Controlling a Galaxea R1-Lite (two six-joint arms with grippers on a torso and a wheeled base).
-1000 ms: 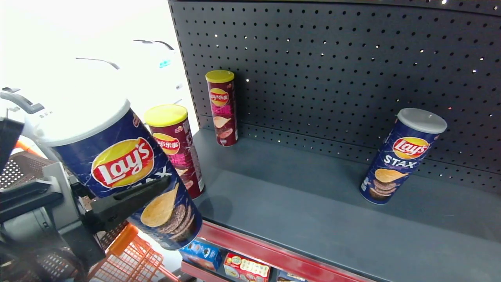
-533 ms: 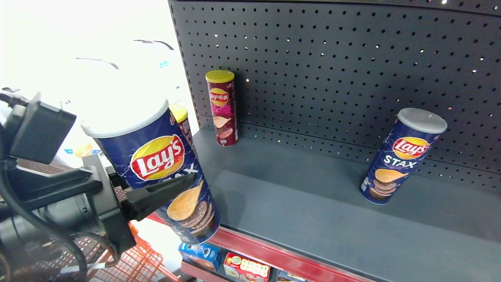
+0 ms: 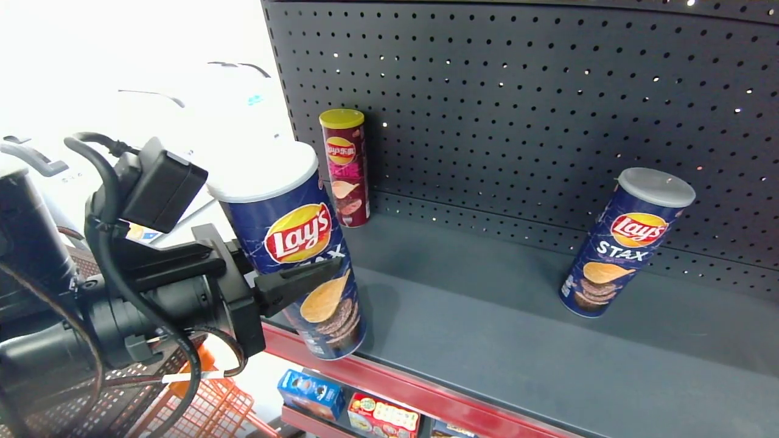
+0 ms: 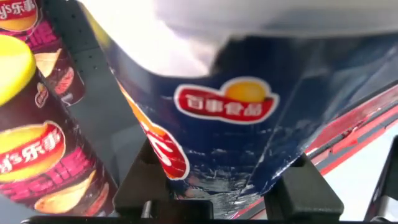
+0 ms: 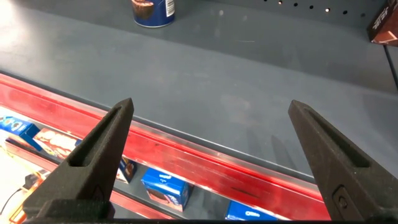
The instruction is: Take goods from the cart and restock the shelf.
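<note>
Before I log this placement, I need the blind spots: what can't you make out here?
Held can base, head view: touching the shelf or hovering, unclear from this angle.
Cart contents, head view: hidden behind the left arm.
Lower boxes, head view: cut off by the bottom edge.

The left gripper (image 4: 227, 190) squeezes a blue chip can (image 4: 249, 124) between two black fingers (image 4: 305, 193). A red can (image 4: 50, 168) with a yellow top (image 4: 11, 68) stands just beside it.

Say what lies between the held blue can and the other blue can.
Only bare shelf separates the held can from the other can, in the head view.
</note>
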